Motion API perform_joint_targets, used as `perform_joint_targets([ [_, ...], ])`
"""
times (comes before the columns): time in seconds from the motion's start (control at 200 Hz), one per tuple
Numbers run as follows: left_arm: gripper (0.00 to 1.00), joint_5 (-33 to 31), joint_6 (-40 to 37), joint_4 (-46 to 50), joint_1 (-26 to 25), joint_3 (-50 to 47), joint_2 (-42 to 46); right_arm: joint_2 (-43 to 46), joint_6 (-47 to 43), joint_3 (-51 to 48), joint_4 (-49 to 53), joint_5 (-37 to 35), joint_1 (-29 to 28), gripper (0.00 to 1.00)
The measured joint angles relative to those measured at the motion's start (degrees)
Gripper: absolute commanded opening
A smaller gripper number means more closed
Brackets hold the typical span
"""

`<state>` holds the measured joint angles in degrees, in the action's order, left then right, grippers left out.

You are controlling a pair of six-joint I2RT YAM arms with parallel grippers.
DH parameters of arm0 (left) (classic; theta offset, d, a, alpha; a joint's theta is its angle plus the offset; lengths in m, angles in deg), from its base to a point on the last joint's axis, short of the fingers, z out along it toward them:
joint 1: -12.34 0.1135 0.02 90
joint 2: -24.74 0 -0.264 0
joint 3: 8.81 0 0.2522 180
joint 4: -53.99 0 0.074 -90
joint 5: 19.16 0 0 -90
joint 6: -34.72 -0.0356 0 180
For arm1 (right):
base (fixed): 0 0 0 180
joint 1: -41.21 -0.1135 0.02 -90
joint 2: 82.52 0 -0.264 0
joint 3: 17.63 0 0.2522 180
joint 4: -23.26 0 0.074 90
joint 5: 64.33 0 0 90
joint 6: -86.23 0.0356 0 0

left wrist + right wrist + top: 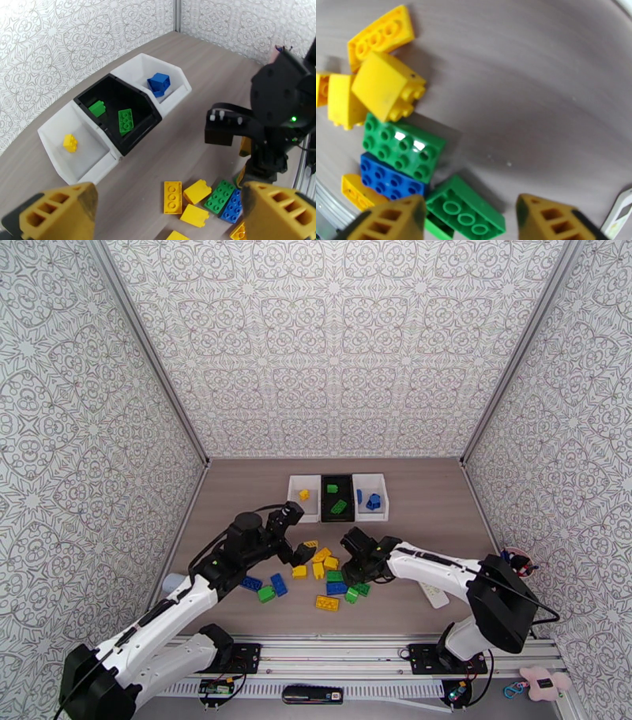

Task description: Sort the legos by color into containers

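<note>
**Top view:** I am seeing the loose legos [324, 568] lying on the table [442, 500] between both arms, with the containers [324, 500] standing in a row behind them.

**Left wrist:** the left gripper [169, 197] is hanging wide open and empty.

**Right wrist:** the right gripper [470, 201] is hovering, jaws parted, over a green brick [464, 207].

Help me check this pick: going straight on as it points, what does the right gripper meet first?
Most likely the green sloped brick lying between the fingers of the right gripper, with bare table beside it; depth is unclear.
</note>
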<state>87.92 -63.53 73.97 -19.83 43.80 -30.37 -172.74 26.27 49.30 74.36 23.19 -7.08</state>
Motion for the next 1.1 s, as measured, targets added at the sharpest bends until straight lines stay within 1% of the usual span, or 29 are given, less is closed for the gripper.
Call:
perform_joint_targets([
  [0.115, 1.0, 0.35, -1.03, -0.02, -0.13, -0.68, 0.15, -0.79, 1.6, -0.63, -1.68, 0.2, 0.0, 0.52],
  [0.43, 1.0, 1.33, -1.73, -0.02, -1.03, -0.74, -1.09, -0.7, 4.37, -3.23, -2.27, -1.07, 0.5, 0.49],
  [0.47, 1.0, 1.33, -1.92, -0.04, -1.07, -0.74, -1.16, -0.09, 4.9, -3.78, -2.23, -1.46, 1.09, 0.51],
  [0.615, 1.0, 1.33, -2.36, -0.04, -1.07, -0.85, -1.25, 2.82, 6.69, -6.32, -1.55, -2.67, 3.82, 0.62],
  [0.77, 1.0, 1.36, -2.36, -0.33, -1.07, -1.22, -1.51, 5.42, 8.5, -7.82, -0.59, -3.32, 4.37, 0.71],
  [0.94, 1.0, 1.4, -2.36, -0.61, -1.09, -1.25, -2.45, 8.9, 8.87, -8.37, -0.44, -3.41, 4.37, 0.78],
  [1.1, 1.0, 2.27, -2.38, -1.57, -1.11, -1.27, -2.73, 12.09, 5.97, -8.61, -0.37, -2.78, 4.37, 0.83],
])
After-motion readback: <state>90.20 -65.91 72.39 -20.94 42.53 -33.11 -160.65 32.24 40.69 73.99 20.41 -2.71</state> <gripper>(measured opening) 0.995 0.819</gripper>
